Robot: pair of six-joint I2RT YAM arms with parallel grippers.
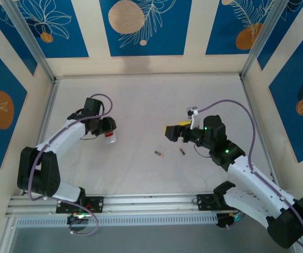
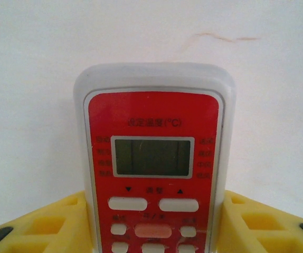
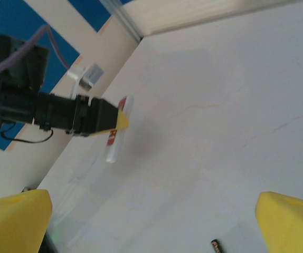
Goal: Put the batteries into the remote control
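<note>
My left gripper (image 2: 151, 232) is shut on the remote control (image 2: 152, 158), its yellow fingers (image 2: 40, 226) pressed against both long sides. The remote's red face with a grey screen and white buttons looks into the left wrist view. From above, the remote control (image 1: 110, 138) sticks out of the left gripper (image 1: 107, 132) at the table's left. Two batteries (image 1: 159, 153) (image 1: 181, 152) lie on the table near the middle. The right gripper (image 1: 171, 133) hovers open high above the table, holding nothing. One battery (image 3: 216, 246) shows low between the right gripper's (image 3: 151, 226) wide yellow fingers (image 3: 14, 221).
The table (image 1: 151, 100) is pale and enclosed by cream and blue walls (image 1: 141, 26). A metal rail (image 1: 141, 203) runs along the near edge by the arm bases. In the right wrist view the left arm (image 3: 51, 113) holds the remote control (image 3: 114, 145) up off the table.
</note>
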